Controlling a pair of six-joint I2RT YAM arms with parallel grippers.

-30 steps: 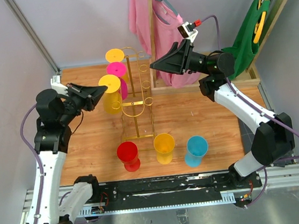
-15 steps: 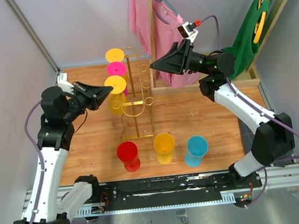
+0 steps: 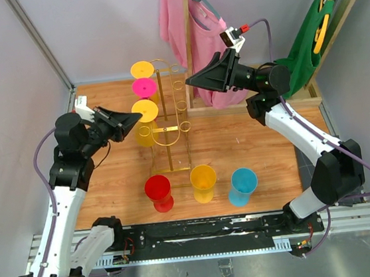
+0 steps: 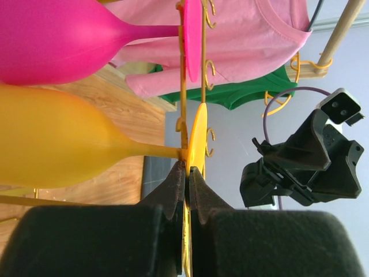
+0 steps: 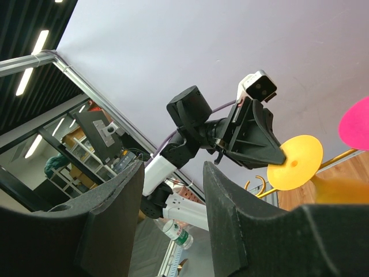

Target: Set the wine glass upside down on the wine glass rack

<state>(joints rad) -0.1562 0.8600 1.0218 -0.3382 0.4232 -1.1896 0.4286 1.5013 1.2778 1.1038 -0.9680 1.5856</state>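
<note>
My left gripper (image 3: 133, 120) is shut on the edge of the round foot of a yellow wine glass (image 3: 143, 111). The glass hangs bowl down beside the left side of the gold wire wine glass rack (image 3: 167, 124). In the left wrist view the gripper (image 4: 188, 168) pinches the foot edge-on, the yellow glass (image 4: 57, 151) lies to the left, and the rack's post (image 4: 183, 86) is right behind the foot. A magenta glass (image 3: 144, 87) and another yellow glass (image 3: 141, 68) hang on the rack above. My right gripper (image 3: 192, 79) is open and empty, raised beside the rack's top. It also shows in its own view (image 5: 172, 167), facing the held foot (image 5: 294, 163).
A red glass (image 3: 158, 193), a yellow glass (image 3: 203, 182) and a blue glass (image 3: 244, 185) stand upright in a row near the table's front. A wooden clothes stand (image 3: 189, 38) with a pink shirt (image 3: 178, 19) and a green shirt (image 3: 308, 44) stands behind the rack.
My left gripper has carried the yellow glass to the right and slightly down, closer to the rack's post. The right arm has not moved.
</note>
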